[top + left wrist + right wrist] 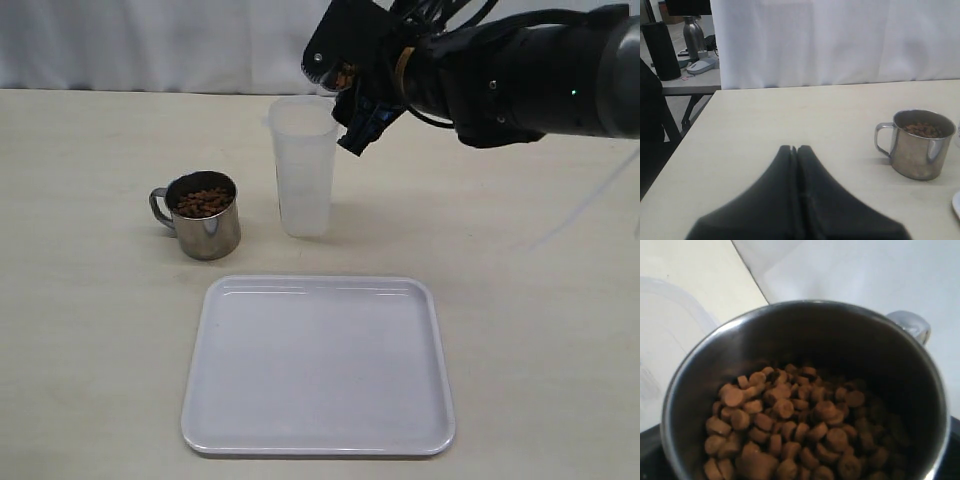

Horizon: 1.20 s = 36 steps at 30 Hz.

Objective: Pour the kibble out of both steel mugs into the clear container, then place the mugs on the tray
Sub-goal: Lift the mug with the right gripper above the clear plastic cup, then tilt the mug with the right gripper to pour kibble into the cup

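Now right end effector [346,88] clamps steel mug [805,340] near clear container [303,170]; left end effector [796,150] closed, empty.

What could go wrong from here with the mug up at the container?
The shiny steel mug gripped by the right arm looks wide against the mouth of the tall narrow translucent plastic container, so the brown kibble pellets could spill onto the beige table. The right fingers sit close to the container's rim; a bump might tip it.
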Each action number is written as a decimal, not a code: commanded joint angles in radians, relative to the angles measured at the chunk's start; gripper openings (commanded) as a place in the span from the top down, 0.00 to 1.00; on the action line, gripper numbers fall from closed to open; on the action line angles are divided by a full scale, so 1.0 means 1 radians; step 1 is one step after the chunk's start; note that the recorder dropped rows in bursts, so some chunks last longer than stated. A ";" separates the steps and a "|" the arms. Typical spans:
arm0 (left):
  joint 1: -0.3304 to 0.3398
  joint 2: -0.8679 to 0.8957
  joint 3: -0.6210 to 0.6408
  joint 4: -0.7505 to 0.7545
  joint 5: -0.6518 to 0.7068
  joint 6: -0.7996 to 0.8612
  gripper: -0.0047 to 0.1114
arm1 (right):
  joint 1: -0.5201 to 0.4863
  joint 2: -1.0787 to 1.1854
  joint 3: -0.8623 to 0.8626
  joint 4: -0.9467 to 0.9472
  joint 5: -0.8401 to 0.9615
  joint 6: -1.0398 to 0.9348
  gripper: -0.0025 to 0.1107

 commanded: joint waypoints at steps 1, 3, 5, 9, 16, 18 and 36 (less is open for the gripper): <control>-0.002 -0.001 0.002 0.002 -0.008 -0.006 0.96 | 0.003 0.002 -0.036 -0.011 0.008 -0.018 0.94; -0.002 -0.001 0.002 0.002 -0.008 -0.006 0.96 | 0.003 0.002 -0.044 -0.011 0.006 -0.059 0.94; -0.002 -0.001 0.002 0.002 -0.008 -0.006 0.96 | 0.003 0.002 -0.042 -0.011 0.006 -0.097 0.94; -0.002 -0.001 0.002 0.002 -0.008 -0.006 0.96 | 0.003 0.002 -0.042 -0.011 0.004 -0.175 0.94; -0.002 -0.001 0.002 0.002 -0.008 -0.006 0.96 | 0.003 0.002 -0.046 -0.011 0.004 -0.227 0.94; -0.002 -0.001 0.002 0.002 -0.008 -0.006 0.96 | 0.003 0.002 -0.046 -0.011 0.004 -0.235 0.94; -0.002 -0.001 0.002 0.002 -0.008 -0.006 0.96 | 0.003 0.046 -0.082 -0.011 -0.014 -0.374 0.94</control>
